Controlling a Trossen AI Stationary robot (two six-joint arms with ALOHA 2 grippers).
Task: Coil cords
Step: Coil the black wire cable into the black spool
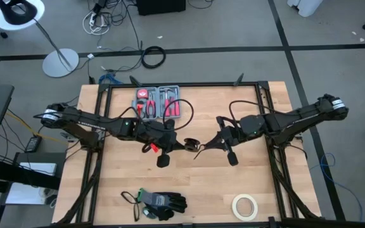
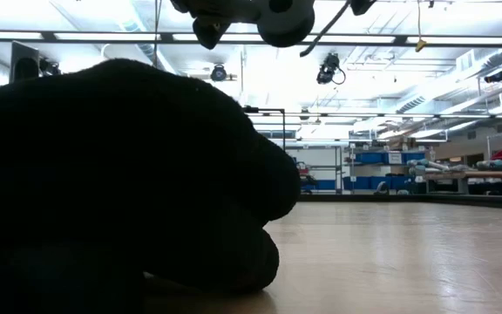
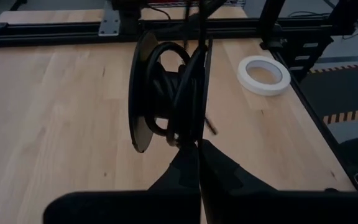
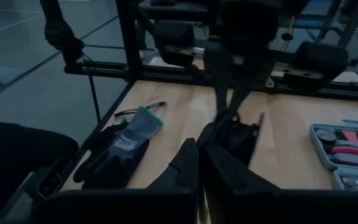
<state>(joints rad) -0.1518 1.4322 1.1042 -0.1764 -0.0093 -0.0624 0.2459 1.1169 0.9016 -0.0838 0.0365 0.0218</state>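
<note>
Pale wooden table under both arms. At its middle, held off the wood: coiled black cord, pinched between left gripper and right gripper, both clamped shut on it. Nearer the front edge: gloves, tape roll. Behind: tool case.
</note>
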